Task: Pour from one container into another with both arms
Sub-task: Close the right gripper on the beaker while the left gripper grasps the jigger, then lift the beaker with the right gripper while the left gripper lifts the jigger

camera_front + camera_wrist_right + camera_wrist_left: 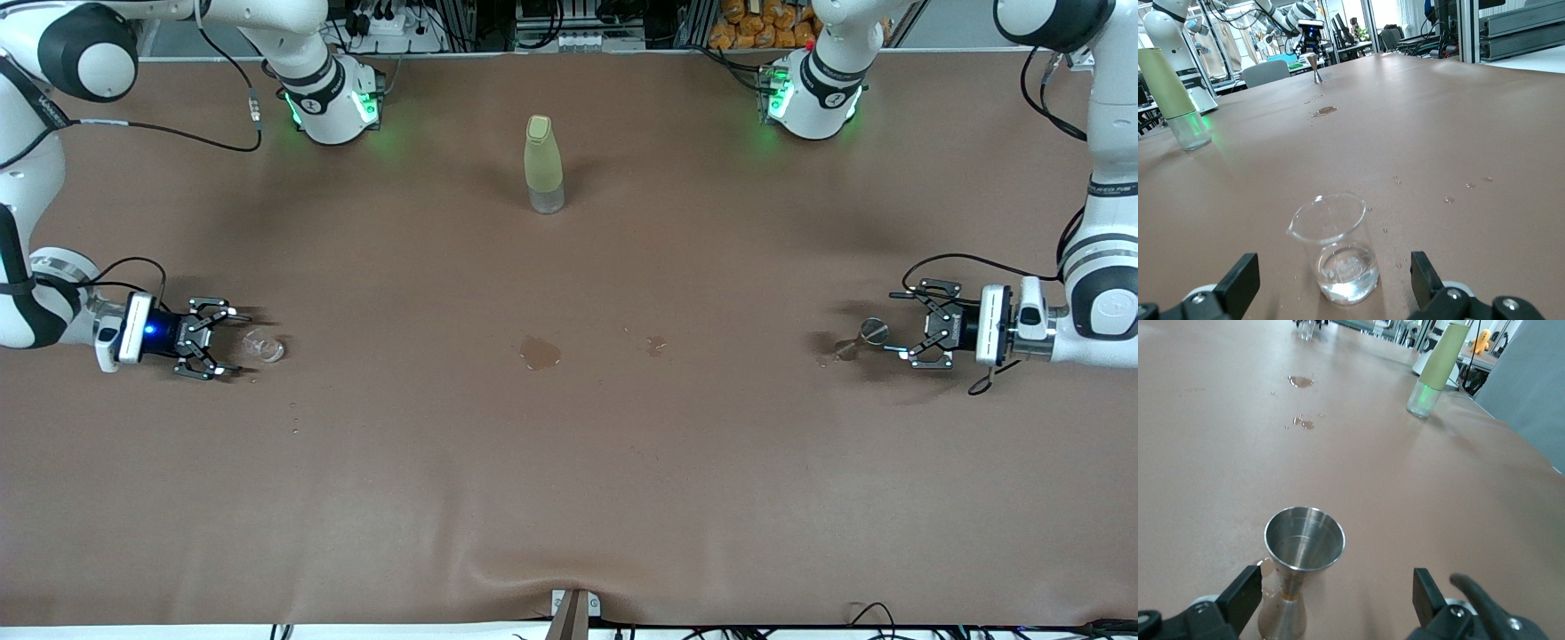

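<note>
Brown table (569,462): jigger (1301,567) just ahead of left gripper (1338,597) released fingers; beaker (1336,247) just ahead of right gripper (1328,280) released fingers.

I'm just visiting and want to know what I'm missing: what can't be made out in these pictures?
- Steel jigger, left wrist view: its base is cut off by the picture's edge, just ahead of the open left tool.
- Whether the jigger holds liquid: cannot tell from the glare.
- Glass beaker, front view: too small and clear to read its fill; the right tool is just short of it, open.
- Bottle: contents hidden by its frosted sleeve.
</note>
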You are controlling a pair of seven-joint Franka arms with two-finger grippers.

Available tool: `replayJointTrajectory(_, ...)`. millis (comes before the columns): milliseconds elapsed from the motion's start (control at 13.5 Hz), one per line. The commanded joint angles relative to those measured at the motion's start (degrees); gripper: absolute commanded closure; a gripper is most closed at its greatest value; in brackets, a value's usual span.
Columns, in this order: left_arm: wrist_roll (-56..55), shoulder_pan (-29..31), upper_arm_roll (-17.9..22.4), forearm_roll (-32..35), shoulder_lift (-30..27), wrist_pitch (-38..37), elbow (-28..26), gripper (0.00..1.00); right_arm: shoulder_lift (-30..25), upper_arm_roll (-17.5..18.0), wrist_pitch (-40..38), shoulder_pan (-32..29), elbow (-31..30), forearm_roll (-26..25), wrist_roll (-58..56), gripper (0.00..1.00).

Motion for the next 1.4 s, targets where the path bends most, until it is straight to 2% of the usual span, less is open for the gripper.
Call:
replayJointTrajectory(0,3.19,0.72,-0.15,-2.65,2.83,-0.94,1.09,0.00,2.43,1.14,-1.24,-1.04,1.75,2.60,-1.61,0.00)
replayJointTrajectory(443,3.19,1.77,-0.15,-3.88,6.52,-0.25,1.97,0.00,3.22,1.84,-2.64,-1.21,1.75,3.57,-1.79,0.00)
replayJointTrajectory(517,3.19,1.77,-0.15,-4.06,6.53,0.11,1.97,0.00,3.31,1.84,-2.64,-1.30,1.75,3.57,-2.14,0.03)
replayJointTrajectory(590,3.19,1.60,-0.15,-4.15,6.53,0.20,1.97,0.00,3.31,1.84,-2.64,-1.21,1.92,3.57,-2.32,0.14)
replayJointTrajectory(664,3.19,1.34,-0.15,-4.59,6.53,0.28,1.97,0.00,3.49,1.84,-2.64,-1.21,2.19,3.57,-2.32,0.20)
replayJointTrajectory(738,3.28,1.25,-0.15,-5.29,6.53,0.63,1.97,0.00,3.75,1.84,-2.64,-1.21,2.28,3.57,-2.32,0.21)
replayJointTrajectory(886,3.28,1.07,-0.24,-6.08,6.53,1.77,1.97,0.09,4.19,1.84,-2.64,-1.13,2.36,3.57,-2.40,0.25)
replayJointTrajectory(1033,3.28,0.90,-0.68,-6.17,6.61,3.53,1.88,0.12,4.45,1.84,-2.73,-1.13,2.63,3.57,-2.41,0.25)
replayJointTrajectory(1107,3.28,0.55,-0.68,-6.26,6.62,3.97,1.88,0.17,4.45,1.84,-2.82,-1.04,2.71,3.57,-2.41,0.25)
replayJointTrajectory(1329,3.28,0.11,-0.77,-6.35,6.70,4.06,1.79,0.21,4.63,2.02,-2.82,-0.77,2.98,3.57,-2.49,0.25)
